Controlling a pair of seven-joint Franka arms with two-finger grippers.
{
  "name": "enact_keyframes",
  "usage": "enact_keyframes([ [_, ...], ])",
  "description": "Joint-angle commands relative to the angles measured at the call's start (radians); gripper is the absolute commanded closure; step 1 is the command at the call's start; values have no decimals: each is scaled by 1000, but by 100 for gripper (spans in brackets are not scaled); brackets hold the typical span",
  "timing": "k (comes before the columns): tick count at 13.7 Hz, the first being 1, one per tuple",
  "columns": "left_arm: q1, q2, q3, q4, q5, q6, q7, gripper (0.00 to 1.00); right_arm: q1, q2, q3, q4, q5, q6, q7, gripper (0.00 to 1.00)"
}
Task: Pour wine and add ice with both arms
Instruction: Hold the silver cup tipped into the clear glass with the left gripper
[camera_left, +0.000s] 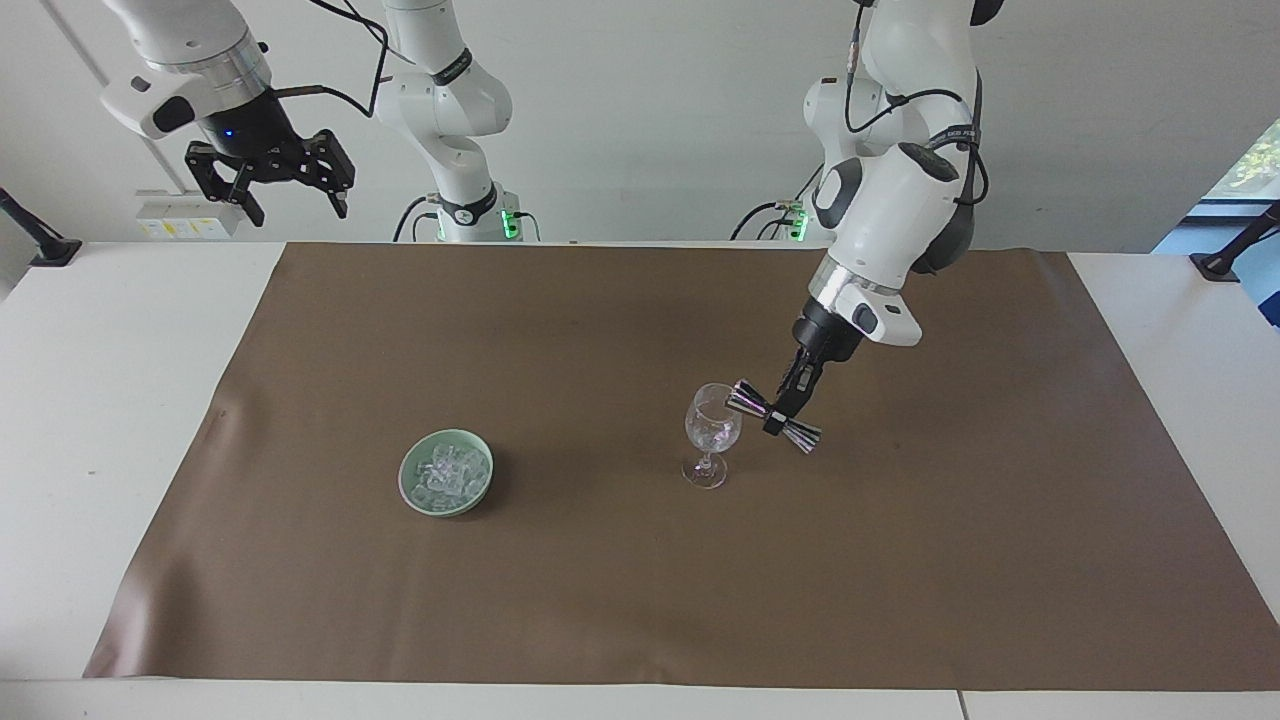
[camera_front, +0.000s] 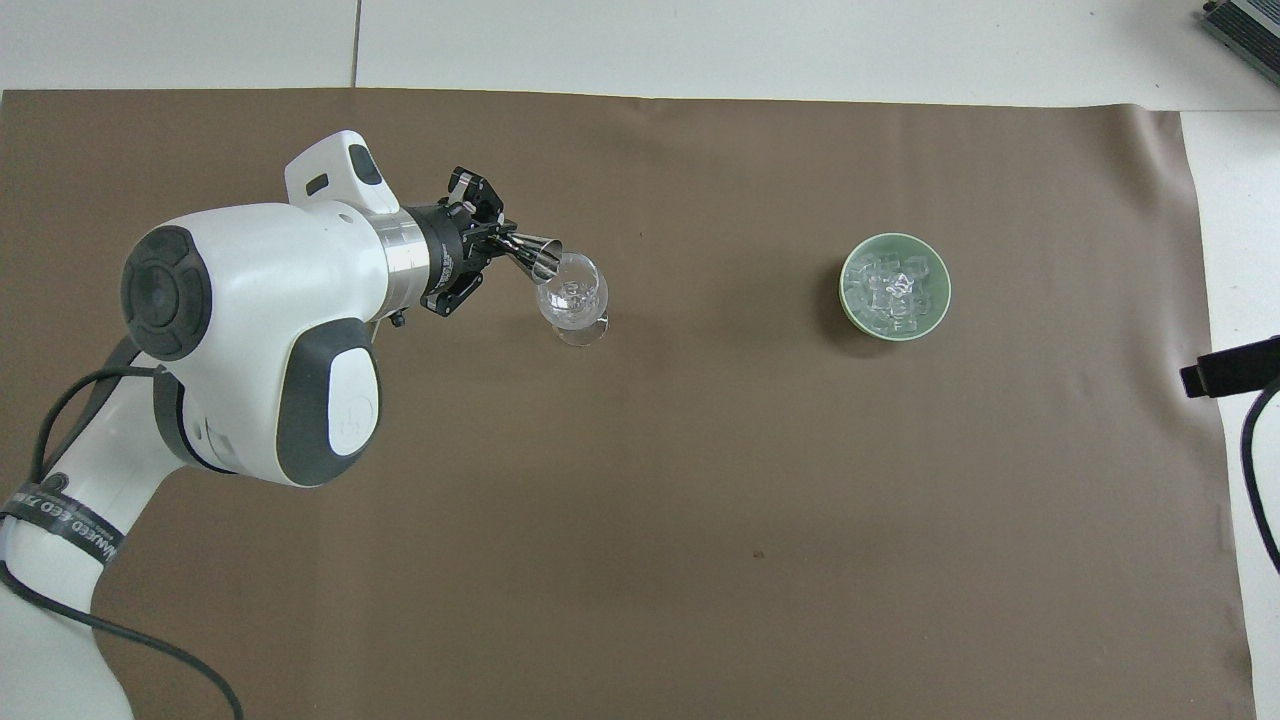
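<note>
Bare mat (camera_left: 600, 600) between ice bowl (camera_left: 446, 485) and wine glass (camera_left: 712, 432)

A white table (camera_left: 120, 420) is lying under a brown mat (camera_left: 620, 580) that is covering most of its top. A plain white wall (camera_left: 650, 120) is standing at the robots' end, and daylight is coming through a window (camera_left: 1250, 160) at its edge.
</note>
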Motion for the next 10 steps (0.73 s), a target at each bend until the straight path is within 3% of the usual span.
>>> enact_keyframes([
  [1, -27, -7, 19, 6, 39, -3, -23, 100, -3, -12, 2, -17, 18, 6, 14, 0],
  [10, -32, -7, 19, 10, 92, -14, -33, 100, -3, -12, 2, -18, 18, 8, 14, 0],
])
